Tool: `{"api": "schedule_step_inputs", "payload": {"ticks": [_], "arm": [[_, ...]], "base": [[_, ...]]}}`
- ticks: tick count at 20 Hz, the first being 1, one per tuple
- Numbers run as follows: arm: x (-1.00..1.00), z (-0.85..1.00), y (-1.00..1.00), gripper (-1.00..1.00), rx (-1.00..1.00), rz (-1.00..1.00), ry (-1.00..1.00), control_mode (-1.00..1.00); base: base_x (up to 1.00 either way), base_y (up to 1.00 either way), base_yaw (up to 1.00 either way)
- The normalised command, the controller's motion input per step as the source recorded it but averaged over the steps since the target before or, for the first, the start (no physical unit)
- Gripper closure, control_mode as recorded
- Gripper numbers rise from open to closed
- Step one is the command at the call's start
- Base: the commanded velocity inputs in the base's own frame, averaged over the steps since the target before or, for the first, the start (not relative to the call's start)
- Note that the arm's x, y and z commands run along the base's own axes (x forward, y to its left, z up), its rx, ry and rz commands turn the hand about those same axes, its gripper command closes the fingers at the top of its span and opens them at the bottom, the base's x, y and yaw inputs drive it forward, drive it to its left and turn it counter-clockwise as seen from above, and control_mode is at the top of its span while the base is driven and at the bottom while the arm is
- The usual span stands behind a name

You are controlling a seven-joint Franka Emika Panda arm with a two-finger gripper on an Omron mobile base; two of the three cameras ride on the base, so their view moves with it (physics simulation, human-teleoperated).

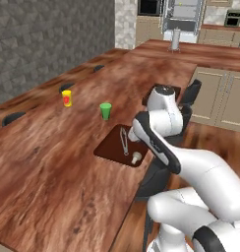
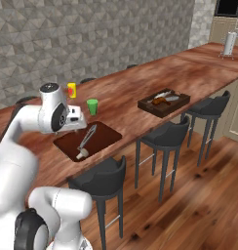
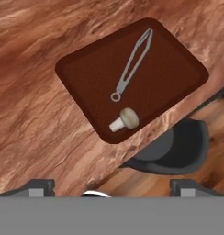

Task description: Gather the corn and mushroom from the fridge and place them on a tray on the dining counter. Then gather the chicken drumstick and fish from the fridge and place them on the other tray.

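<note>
Fingertips of the gripper (image 3: 111, 186) stood at the lower left and lower right of the hand view, spread wide apart with nothing between them; they hung above the near tray (image 3: 132, 78), a dark brown rounded rectangle in the upper middle of that view. On it lay the mushroom (image 3: 124, 120), pale with a tan cap and short white stem, close to the tray's lower corner; just above it, apart from it, lay grey tongs (image 3: 132, 64) running diagonally toward the upper right. In the right base view a second tray (image 2: 164, 102) sat right of centre on the counter (image 2: 140, 80), holding a brownish piece and a pale one that I could not tell apart with certainty. A green cup (image 2: 92, 106) and a yellow cup (image 2: 71, 90) stood left of centre, well clear of both trays; dark stools (image 2: 102, 183) lined the counter edge below; the near tray lay at that edge, with bare wood to its upper left.
</note>
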Motion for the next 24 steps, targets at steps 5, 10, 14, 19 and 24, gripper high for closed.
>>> {"api": "schedule_step_inputs", "payload": {"ticks": [5,10,14,19,24], "arm": [[-0.16,0.06,-0.06,-1.0,0.05,-0.03,-0.01,-1.0],[-0.54,0.43,0.0,-1.0,0.0,-0.32,-0.04,-1.0],[-0.9,0.54,-0.07,-1.0,0.03,-0.15,-0.09,-1.0],[-0.83,0.57,-0.11,-1.0,0.07,0.0,-0.17,-1.0],[-0.55,0.67,-0.12,-1.0,0.03,0.0,-0.04,-1.0]], "base": [[0.0,0.0,0.0],[0.0,0.0,0.0],[0.0,0.0,0.0],[0.0,0.0,0.0],[0.0,0.0,0.0]]}}
